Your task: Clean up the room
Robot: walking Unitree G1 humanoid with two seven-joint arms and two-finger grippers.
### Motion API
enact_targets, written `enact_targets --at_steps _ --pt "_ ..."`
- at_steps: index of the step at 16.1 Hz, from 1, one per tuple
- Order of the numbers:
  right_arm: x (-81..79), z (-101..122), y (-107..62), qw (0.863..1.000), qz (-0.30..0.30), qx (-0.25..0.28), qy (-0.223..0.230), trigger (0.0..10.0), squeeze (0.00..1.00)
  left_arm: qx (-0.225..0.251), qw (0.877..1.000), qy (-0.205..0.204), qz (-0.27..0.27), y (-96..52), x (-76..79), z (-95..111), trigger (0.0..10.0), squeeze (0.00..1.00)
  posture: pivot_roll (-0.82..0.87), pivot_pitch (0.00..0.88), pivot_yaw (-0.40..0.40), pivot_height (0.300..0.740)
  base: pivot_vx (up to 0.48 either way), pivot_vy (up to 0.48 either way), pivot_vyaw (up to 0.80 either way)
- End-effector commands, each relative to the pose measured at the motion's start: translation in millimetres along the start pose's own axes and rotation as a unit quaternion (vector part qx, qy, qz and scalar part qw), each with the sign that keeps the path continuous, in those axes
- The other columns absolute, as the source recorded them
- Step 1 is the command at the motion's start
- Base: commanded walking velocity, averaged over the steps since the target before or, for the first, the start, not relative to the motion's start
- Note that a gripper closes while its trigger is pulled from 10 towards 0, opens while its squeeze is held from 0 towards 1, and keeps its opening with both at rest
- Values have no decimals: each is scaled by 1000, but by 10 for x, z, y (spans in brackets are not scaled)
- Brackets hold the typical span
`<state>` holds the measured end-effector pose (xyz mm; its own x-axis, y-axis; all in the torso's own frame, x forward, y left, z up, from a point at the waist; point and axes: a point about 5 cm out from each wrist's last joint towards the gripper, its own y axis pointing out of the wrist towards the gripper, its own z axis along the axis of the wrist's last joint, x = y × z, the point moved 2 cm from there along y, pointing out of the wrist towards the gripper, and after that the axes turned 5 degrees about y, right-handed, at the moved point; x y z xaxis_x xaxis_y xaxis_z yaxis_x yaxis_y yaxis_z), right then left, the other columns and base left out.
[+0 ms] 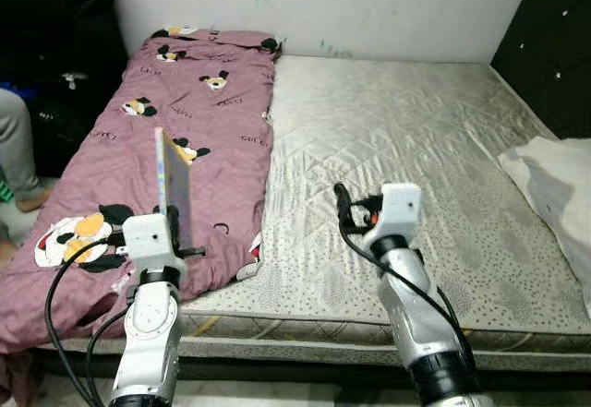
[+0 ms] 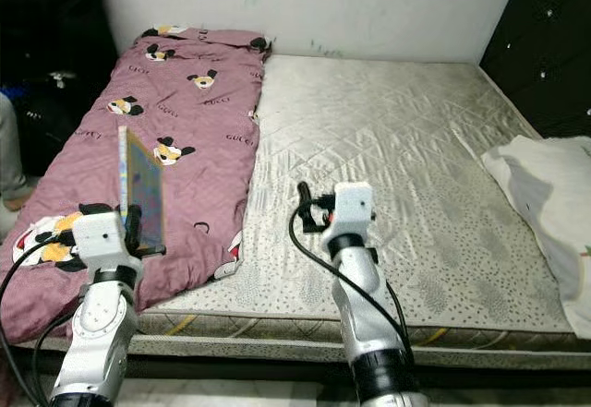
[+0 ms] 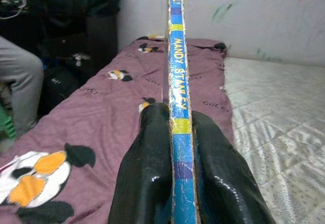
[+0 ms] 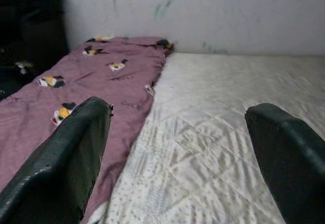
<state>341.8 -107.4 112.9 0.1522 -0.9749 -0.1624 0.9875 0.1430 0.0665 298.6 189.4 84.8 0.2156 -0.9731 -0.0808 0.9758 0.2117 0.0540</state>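
Observation:
My left gripper (image 1: 181, 230) is shut on the lower edge of a thin, colourful children's book (image 1: 173, 184). The book stands upright and edge-on over the purple cartoon-mouse blanket (image 1: 189, 102). In the left wrist view the book's blue and yellow spine (image 3: 177, 76) runs straight up between the two black fingers (image 3: 147, 173). My right gripper (image 1: 343, 206) hovers over the front of the bare white mattress (image 1: 406, 139). It is open, and nothing lies between its wide-spread fingers (image 4: 63, 165).
A white pillow or cloth (image 1: 557, 185) lies at the bed's right edge, with a black padded panel (image 1: 554, 29) behind it. A person's grey-trousered leg (image 1: 17, 149) is at the far left beside dark clutter. A scribbled white wall (image 1: 323, 1) stands behind the bed.

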Motion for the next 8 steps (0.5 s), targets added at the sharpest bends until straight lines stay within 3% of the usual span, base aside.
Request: enact_targets --at_steps 1,4,8 --pt "12 -10 12 1000 2 -6 -5 10000 0 24 1000 3 8 25 -30 114 10000 0 78 0 -62 740 0 0 0" --pt "74 -34 -10 1000 -8 -11 -8 10000 0 20 1000 -2 -1 43 26 109 10000 0 56 0 -64 740 0 0 0" --pt "75 -57 -35 1000 -5 -14 -12 10000 0 13 1000 -11 -2 68 57 84 10000 0 40 0 -66 740 0 0 -800"
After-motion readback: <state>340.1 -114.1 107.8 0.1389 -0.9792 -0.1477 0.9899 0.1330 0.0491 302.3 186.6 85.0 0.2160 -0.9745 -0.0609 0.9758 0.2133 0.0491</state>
